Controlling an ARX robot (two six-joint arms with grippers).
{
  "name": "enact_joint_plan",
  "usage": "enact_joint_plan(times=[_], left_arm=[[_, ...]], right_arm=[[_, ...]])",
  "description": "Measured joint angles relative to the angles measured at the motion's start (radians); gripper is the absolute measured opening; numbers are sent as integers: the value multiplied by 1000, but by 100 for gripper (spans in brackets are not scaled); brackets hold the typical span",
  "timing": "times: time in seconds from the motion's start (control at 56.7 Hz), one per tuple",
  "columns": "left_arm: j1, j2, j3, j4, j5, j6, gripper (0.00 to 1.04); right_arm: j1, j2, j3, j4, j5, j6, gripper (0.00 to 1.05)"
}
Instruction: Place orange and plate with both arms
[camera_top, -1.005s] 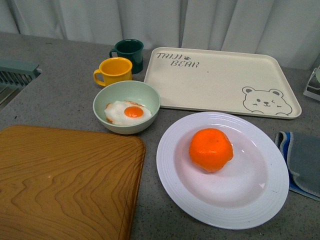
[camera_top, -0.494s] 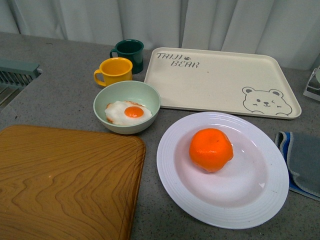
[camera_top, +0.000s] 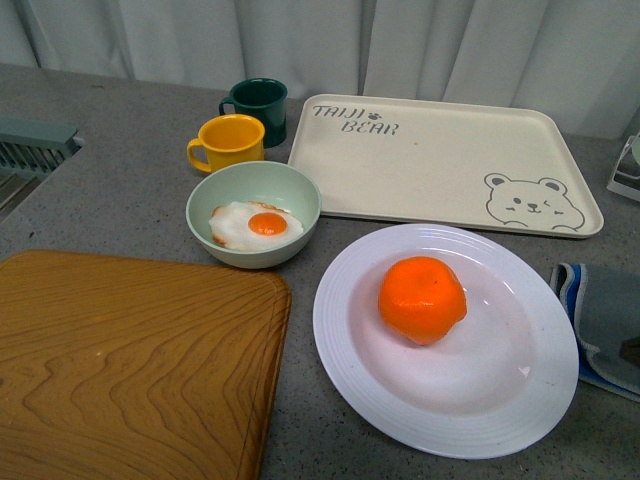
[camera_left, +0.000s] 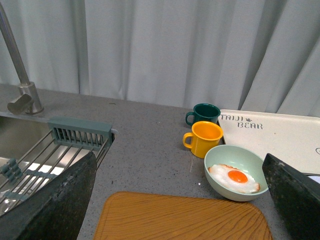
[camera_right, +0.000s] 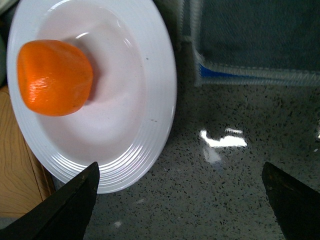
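Note:
The orange (camera_top: 421, 298) lies in the large white plate (camera_top: 345, 370) on the grey counter at front right. Only the tip of my right gripper shows in the front view, at the right edge. In the right wrist view the orange (camera_right: 54, 77) sits in the plate (camera_right: 150, 105). My right gripper (camera_right: 182, 200) is open and empty over bare counter just beside the plate's rim. My left gripper (camera_left: 177, 210) is open and empty, above the wooden board (camera_left: 180, 220). The orange and all but a sliver of the plate are outside the left wrist view.
A pale green bowl with a fried egg (camera_top: 254, 213), a yellow mug (camera_top: 229, 142) and a dark green mug (camera_top: 257, 105) stand behind the board (camera_top: 130, 360). A cream bear-print tray (camera_top: 440, 165) lies at the back. A grey-blue cloth (camera_top: 608, 325) is right of the plate. A sink rack (camera_left: 45, 155) is at the left.
The dark tip of my right gripper has appeared in front of the cloth at the right edge. The orange, the plate and the other things have not moved.

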Motion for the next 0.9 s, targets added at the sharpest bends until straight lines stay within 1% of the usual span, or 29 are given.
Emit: enact_joint_plan(times=[0.106, 0.194, 0.282, 0.441, 0.67, 0.776, 0.811, 0.899], left_arm=[[0, 0, 0, 0, 0, 0, 98], [0, 0, 0, 0, 0, 0, 98], [0, 0, 0, 0, 0, 0, 98], [0, 0, 0, 0, 0, 0, 98], [0, 0, 0, 0, 0, 0, 98], [0, 0, 0, 0, 0, 0, 98], [0, 0, 0, 0, 0, 0, 98], [0, 0, 0, 0, 0, 0, 98]], right_arm=[[-5, 103, 25, 34, -23, 40, 95], [-5, 178, 41, 92, -49, 75, 95], [0, 262, 61, 166, -99, 127, 95], [13, 375, 103, 244, -138, 189, 95], [38, 497, 164, 307, -230, 267, 95], [47, 536, 193, 298, -237, 280, 95], [48, 549, 203, 294, -239, 285, 93], [48, 575, 232, 257, -231, 286, 78]])
